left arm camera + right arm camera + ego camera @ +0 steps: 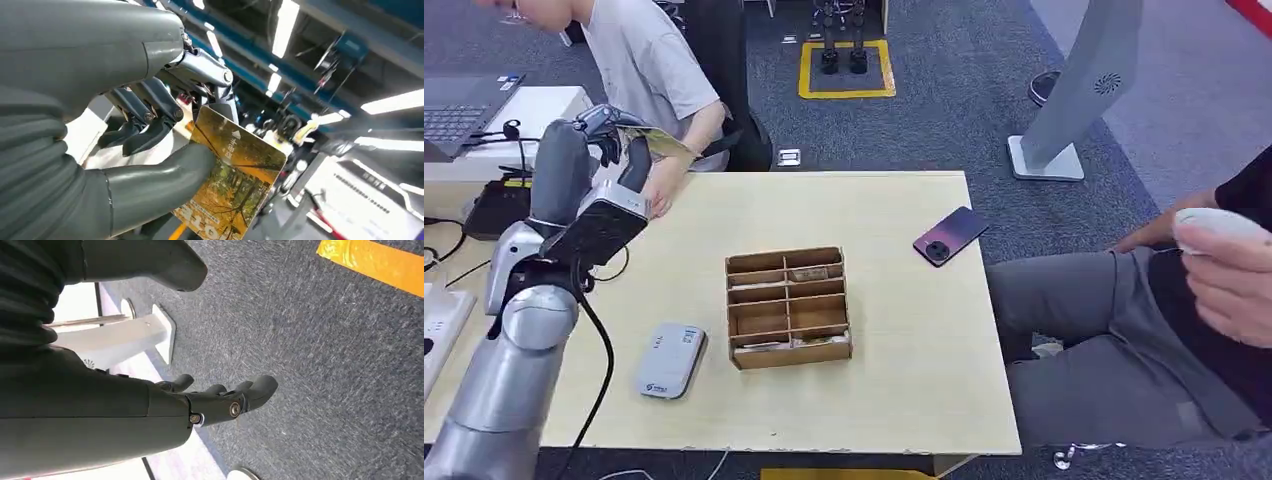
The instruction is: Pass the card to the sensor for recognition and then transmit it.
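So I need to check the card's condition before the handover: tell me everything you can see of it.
The card is a thin, flat rectangle with rounded corners, printed with an orange-yellow autumn tree scene and white lettering. It looks intact and unbent. The left hand holds it raised at the table's far left, thumb pressed on its printed face, fingers behind. A person's hand is close by.

Bright, even light; ceiling lamps perhaps glaring.

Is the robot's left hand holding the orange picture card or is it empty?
Holding it: the left hand pinches the orange picture card between thumb and fingers.
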You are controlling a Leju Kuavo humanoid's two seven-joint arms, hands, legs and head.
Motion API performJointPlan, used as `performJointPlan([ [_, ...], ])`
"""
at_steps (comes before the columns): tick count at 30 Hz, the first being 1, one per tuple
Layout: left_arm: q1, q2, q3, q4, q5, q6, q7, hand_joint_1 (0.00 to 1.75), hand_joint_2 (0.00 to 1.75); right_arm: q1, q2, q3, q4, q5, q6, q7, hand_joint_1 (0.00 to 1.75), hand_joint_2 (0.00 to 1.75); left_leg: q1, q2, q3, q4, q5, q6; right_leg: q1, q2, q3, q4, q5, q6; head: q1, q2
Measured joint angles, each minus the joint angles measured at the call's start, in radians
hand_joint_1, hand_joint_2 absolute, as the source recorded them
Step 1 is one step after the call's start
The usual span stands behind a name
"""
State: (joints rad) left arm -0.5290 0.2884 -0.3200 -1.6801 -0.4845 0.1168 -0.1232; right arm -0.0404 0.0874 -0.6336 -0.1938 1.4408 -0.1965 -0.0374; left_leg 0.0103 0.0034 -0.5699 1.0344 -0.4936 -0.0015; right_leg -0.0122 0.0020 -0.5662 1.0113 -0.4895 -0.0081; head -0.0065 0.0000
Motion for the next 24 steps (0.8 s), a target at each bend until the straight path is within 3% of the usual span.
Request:
performJointPlan([
  [3, 0.000, 0.017, 0.005, -0.014, -0.068, 0.025, 0.038, 1.75, 1.75, 0.001, 0.000, 0.000, 0.000, 0.003, 0.000, 0.006, 0.00, 1.75, 0.000, 0.000, 0.000, 0.000, 0.000, 0.000, 0.000, 0.000, 0.000, 0.000, 0.000, 0.000, 0.000, 0.000],
  [6, -0.015, 0.016, 0.008, 0.023, -0.154, 0.024, 0.115, 1.75, 1.75, -0.001, 0.000, 0.000, 0.000, 0.016, 0.001, 0.006, 0.00, 1.75, 0.000, -0.001, 0.000, 0.000, 0.000, 0.001, 0.000, -0.001, 0.000, 0.000, 0.000, 0.000, 0.000, 0.000],
  [9, -0.067, 0.011, 0.008, 0.142, -0.169, 0.020, 0.133, 1.75, 1.75, -0.008, 0.000, 0.000, 0.000, 0.026, 0.006, 0.009, 0.00, 1.75, 0.000, 0.000, 0.000, 0.000, 0.001, 0.000, 0.000, 0.000, 0.000, 0.000, 0.002, -0.001, 0.000, 0.000],
  [13, -0.163, -0.003, 0.008, 0.335, -0.260, 0.050, 0.214, 1.75, 1.75, -0.020, 0.000, 0.002, 0.000, 0.041, 0.019, 0.018, 0.00, 1.75, 0.000, 0.000, 0.000, 0.000, 0.003, -0.001, 0.000, 0.000, -0.001, 0.000, 0.003, -0.001, 0.000, 0.000],
  [17, -0.253, -0.023, 0.014, 0.514, -0.290, 0.097, 0.217, 1.75, 1.75, -0.033, 0.000, 0.005, 0.000, 0.048, 0.025, 0.028, 0.00, 1.75, 0.000, 0.000, 0.000, 0.000, 0.003, -0.001, 0.000, 0.000, -0.001, 0.000, 0.003, -0.002, 0.000, 0.000],
  [24, -0.310, -0.049, 0.015, 0.655, -0.346, 0.116, 0.221, 1.75, 1.75, -0.039, 0.000, 0.009, 0.000, 0.045, 0.025, 0.029, 0.00, 1.75, 0.000, 0.000, 0.000, 0.000, 0.003, -0.001, 0.000, 0.001, -0.001, 0.000, 0.003, -0.002, -0.001, 0.000],
])
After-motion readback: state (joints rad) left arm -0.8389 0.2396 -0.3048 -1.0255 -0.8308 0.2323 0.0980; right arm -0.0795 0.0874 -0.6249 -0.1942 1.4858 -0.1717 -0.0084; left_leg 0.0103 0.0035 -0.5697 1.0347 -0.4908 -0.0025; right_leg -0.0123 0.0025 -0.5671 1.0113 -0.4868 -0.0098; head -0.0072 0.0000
